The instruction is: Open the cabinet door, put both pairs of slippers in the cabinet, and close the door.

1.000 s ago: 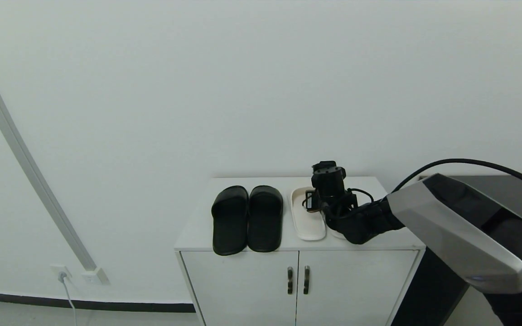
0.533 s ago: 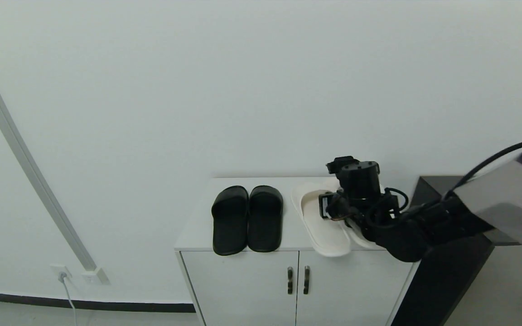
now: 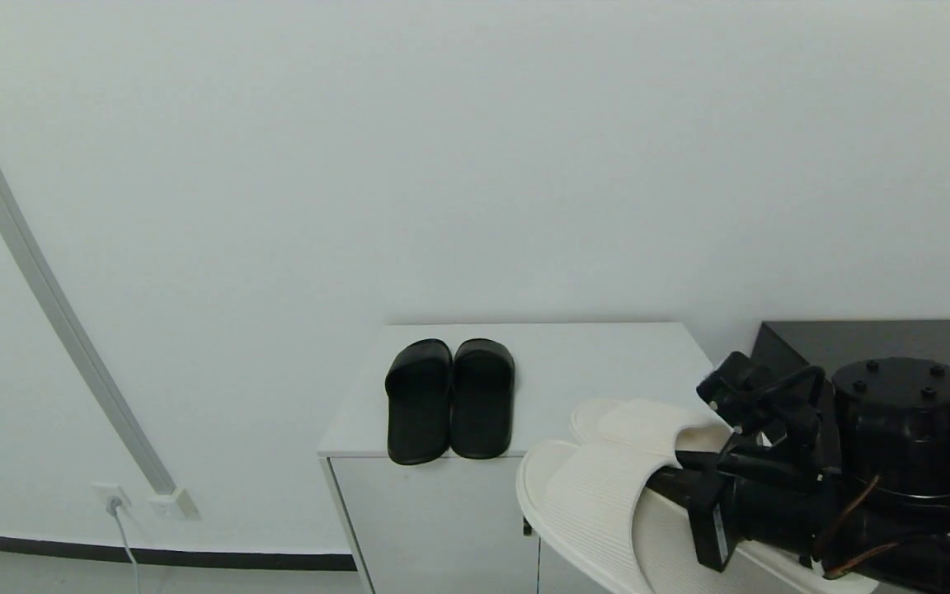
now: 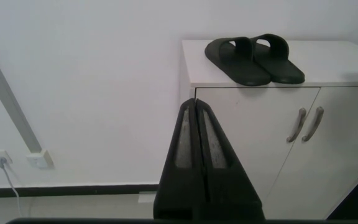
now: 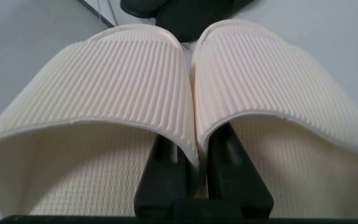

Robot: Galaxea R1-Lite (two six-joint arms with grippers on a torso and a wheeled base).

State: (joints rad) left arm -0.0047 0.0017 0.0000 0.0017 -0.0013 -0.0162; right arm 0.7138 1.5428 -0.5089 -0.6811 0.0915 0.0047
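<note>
Hanging from the right hand (image 5: 199,163), the white slippers (image 3: 607,487) sit side by side clear of the cabinet (image 3: 607,355), out in front of its right half and nearer the head camera than its front edge. The hand is clenched on the pair: one dark finger runs in under each ribbed strap, and the two inner strap walls are pinched together between them (the right wrist view looks in from the heel end). The toes point away from the arm.

The black slippers (image 3: 450,400) lie on the cabinet top toward its left side, touching each other, heels at the front edge and straps toward the wall (image 3: 475,165). Below them both doors (image 4: 253,137) are shut, their two handles (image 4: 306,124) upright and just beside each other at the middle seam.

The left hand (image 4: 196,115) hangs off to the cabinet's left, apart from it, its fingers pressed flat together with nothing between them.

Against the wall a grey strip (image 3: 46,289) slants down to a socket (image 3: 112,495) with a cable plugged in. A dark unit (image 3: 854,338) stands just beside the cabinet on its right.
</note>
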